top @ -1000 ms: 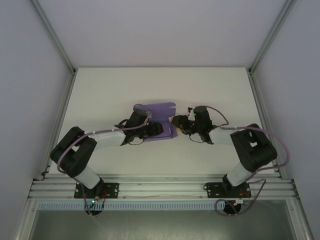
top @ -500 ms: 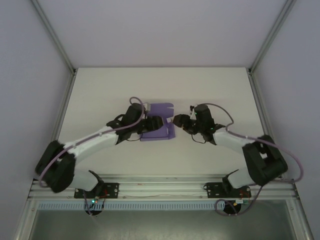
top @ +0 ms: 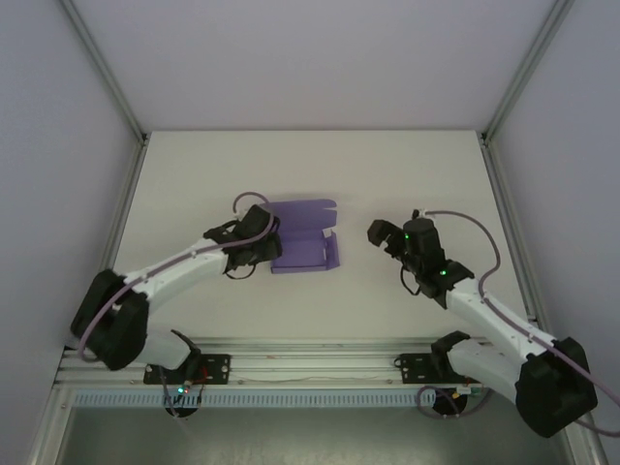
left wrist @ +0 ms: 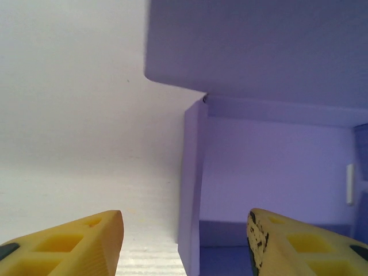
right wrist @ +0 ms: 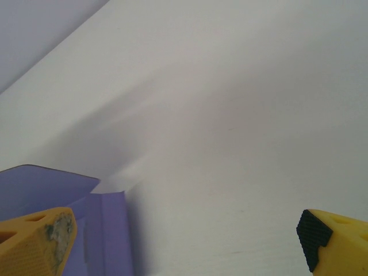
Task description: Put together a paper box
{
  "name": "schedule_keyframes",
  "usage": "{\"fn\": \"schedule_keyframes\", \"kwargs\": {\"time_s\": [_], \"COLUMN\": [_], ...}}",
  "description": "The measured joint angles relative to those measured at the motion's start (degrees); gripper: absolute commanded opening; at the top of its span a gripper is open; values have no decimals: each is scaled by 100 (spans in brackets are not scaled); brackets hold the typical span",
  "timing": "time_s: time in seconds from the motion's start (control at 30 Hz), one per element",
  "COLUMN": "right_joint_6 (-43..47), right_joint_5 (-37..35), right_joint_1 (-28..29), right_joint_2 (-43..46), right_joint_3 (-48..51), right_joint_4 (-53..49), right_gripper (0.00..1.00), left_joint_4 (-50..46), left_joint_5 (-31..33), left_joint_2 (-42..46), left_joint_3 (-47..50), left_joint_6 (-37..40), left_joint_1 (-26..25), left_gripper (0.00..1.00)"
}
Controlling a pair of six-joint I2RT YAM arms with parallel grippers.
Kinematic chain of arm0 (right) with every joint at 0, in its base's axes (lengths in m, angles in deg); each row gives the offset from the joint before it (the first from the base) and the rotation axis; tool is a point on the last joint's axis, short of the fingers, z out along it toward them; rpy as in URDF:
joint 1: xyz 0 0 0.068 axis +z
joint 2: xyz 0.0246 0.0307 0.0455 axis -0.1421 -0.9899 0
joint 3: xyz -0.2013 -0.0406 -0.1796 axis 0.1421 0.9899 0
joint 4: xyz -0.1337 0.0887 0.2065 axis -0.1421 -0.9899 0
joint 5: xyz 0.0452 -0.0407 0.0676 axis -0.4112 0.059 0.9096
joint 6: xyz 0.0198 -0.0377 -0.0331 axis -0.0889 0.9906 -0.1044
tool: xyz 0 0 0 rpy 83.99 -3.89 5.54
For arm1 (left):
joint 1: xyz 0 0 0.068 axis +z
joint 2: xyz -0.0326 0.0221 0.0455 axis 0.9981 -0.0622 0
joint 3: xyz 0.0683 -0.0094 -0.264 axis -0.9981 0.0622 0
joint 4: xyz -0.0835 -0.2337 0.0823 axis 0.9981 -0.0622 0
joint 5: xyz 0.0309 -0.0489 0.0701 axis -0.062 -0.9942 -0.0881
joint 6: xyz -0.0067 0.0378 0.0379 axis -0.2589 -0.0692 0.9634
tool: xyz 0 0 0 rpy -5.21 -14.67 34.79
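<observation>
Retreating from box (top: pixel 308 250), right gripper (top: pixel 380 233) now hangs well apart, fingers spread, empty. Left gripper (left wrist: pixel 184 233) has slid to box's left wall, fingers parted either side, unclamped. Box at middle of table (top: pixel 194 184), walls partly raised; you should judge folding unfinished.

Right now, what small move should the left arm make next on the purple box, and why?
Probably shut the left claw on the upright side wall of the paper box: its open fingers straddle it, and the right claw sits open, apart from the box.
</observation>
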Motion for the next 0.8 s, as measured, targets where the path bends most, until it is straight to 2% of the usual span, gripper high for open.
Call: {"fn": "schedule_keyframes", "kwargs": {"time_s": [0.07,0.2,0.37,0.47,0.63,0.8], "right_joint_6": [-11,72,116,118,116,151], "right_joint_5": [-76,-133,-168,-166,-142,74], "right_joint_1": [-20,-57,-129,-164,-186,-186], "right_joint_2": [90,96,-155,-286,-308,-308], "right_joint_3": [81,181,179,179,179,179], "right_joint_4": [-7,9,11,9,11,9], "right_gripper": [100,100,100,100,100,100], "left_joint_4": [74,299,485,503,553,675], "left_joint_5": [-79,-223,-348,-365,-348,-345], "left_joint_2": [-297,-693,-1062,-1200,-1281,-1228], "left_joint_3": [-105,-205,-216,-216,-216,-216], "left_joint_6": [109,291,391,391,476,588], "left_joint_1": [7,52,66,66,66,59], "left_gripper": [57,32,30,23,0,0]}}
